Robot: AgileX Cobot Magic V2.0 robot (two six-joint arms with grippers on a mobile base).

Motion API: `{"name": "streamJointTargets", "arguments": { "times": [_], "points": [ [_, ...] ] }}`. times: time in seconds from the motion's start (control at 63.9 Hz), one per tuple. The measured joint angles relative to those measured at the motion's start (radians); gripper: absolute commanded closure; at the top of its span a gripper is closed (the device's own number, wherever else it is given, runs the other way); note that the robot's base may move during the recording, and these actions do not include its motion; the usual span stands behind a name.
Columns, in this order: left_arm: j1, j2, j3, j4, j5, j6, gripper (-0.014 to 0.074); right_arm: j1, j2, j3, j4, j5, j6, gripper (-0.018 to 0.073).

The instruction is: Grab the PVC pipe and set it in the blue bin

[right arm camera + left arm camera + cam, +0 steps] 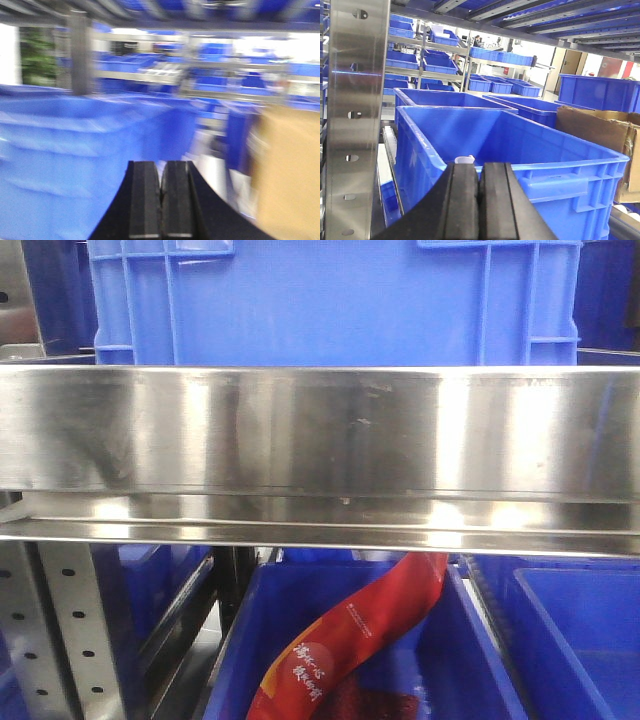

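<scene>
left gripper (pixel 478 172) clenched but empty, pvc pipe (pixel 465 160) in the bin: small white rounded tip poking just past the fingertips, over near rim of blue bin (pixel 520 150). front view shows mostly steel shelf rail (pixel 320 430). right gripper (pixel 161 172) pressed closed, empty, level; its view blurred.

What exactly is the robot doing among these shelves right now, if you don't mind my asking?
It is holding nothing; the small white part is already in the bin. The left gripper is shut and empty, with the PVC pipe's rounded end beyond the fingers, right at the near rim of the blue bin; the piece is already in the bin. The right gripper is shut and looks empty, and its view is blurred. The front camera mostly sees a steel shelf rail.
</scene>
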Motion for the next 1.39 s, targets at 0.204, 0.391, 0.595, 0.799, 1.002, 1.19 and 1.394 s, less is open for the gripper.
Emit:
{"name": "streamJointTargets", "arguments": {
  "times": [0.204,0.391,0.595,0.799,1.002,1.19,1.394],
  "points": [
    [0.0,0.0,0.0,0.0,0.0,0.0,0.0708,-0.055,-0.09,0.16,-0.002,-0.041,0.0,0.0727],
    [0.0,0.0,0.0,0.0,0.0,0.0,0.0708,-0.065,-0.151,0.302,0.028,-0.196,0.0,0.0727],
    [0.0,0.0,0.0,0.0,0.0,0.0,0.0708,-0.121,-0.159,0.324,0.068,-0.185,0.0,0.0727],
    [0.0,0.0,0.0,0.0,0.0,0.0,0.0708,-0.146,-0.159,0.326,0.014,-0.185,0.0,0.0727],
    [0.0,0.0,0.0,0.0,-0.002,0.0,0.0708,-0.146,-0.159,0.326,-0.016,-0.185,0.0,0.0727],
    [0.0,0.0,0.0,0.0,-0.002,0.0,0.0708,-0.146,-0.159,0.326,-0.016,-0.185,0.0,0.0727],
    [0.0,0.0,0.0,0.0,-0.002,0.0,0.0708,-0.146,-0.159,0.326,-0.016,-0.181,0.0,0.0727]
  ]
}}
